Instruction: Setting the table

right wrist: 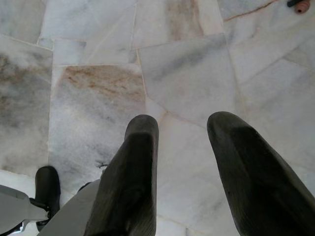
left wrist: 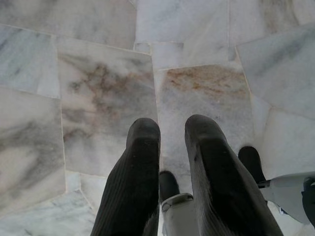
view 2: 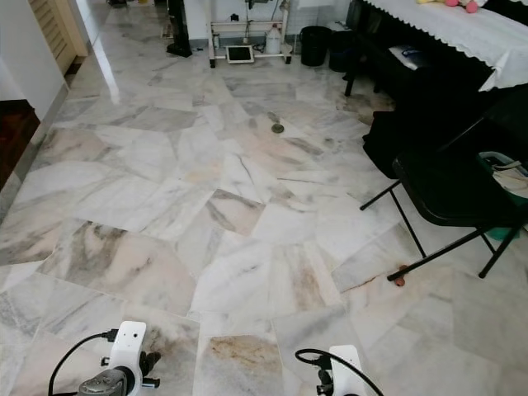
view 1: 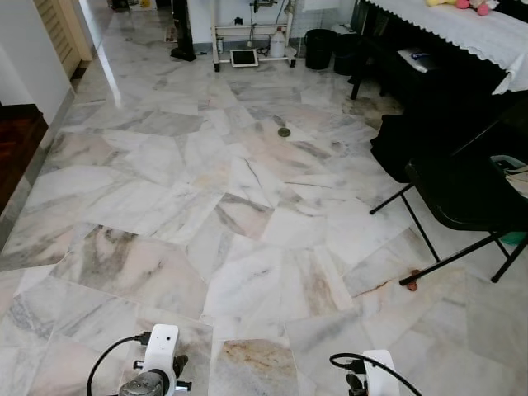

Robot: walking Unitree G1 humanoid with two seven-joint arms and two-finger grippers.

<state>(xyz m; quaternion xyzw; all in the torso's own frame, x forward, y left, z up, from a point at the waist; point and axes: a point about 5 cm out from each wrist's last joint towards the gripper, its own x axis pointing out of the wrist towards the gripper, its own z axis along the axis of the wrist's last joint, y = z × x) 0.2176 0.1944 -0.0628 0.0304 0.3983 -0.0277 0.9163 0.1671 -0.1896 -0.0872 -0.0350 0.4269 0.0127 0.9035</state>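
A table with a white lace-edged cloth (view 1: pixel 462 29) stands at the far right, with pink and yellow items (view 1: pixel 472 5) on its top edge. Both arms hang low over the marble floor, their wrists at the bottom of the head views: the left wrist (view 1: pixel 157 363) and the right wrist (view 1: pixel 375 371). In the left wrist view my left gripper (left wrist: pixel 172 129) is open by a narrow gap, with bare floor between the fingers. My right gripper (right wrist: pixel 183 127) is open wider and holds nothing.
A black folding chair (view 1: pixel 462 194) stands on the right, with a dark bag (view 1: pixel 396 144) and a green basket (view 1: pixel 513 165) near it. Black bins (view 1: pixel 319 48) and a white rack (view 1: pixel 252 33) line the far wall. A small round object (view 1: pixel 284 131) lies mid-floor. A dark wooden step (view 1: pixel 12 144) is at left.
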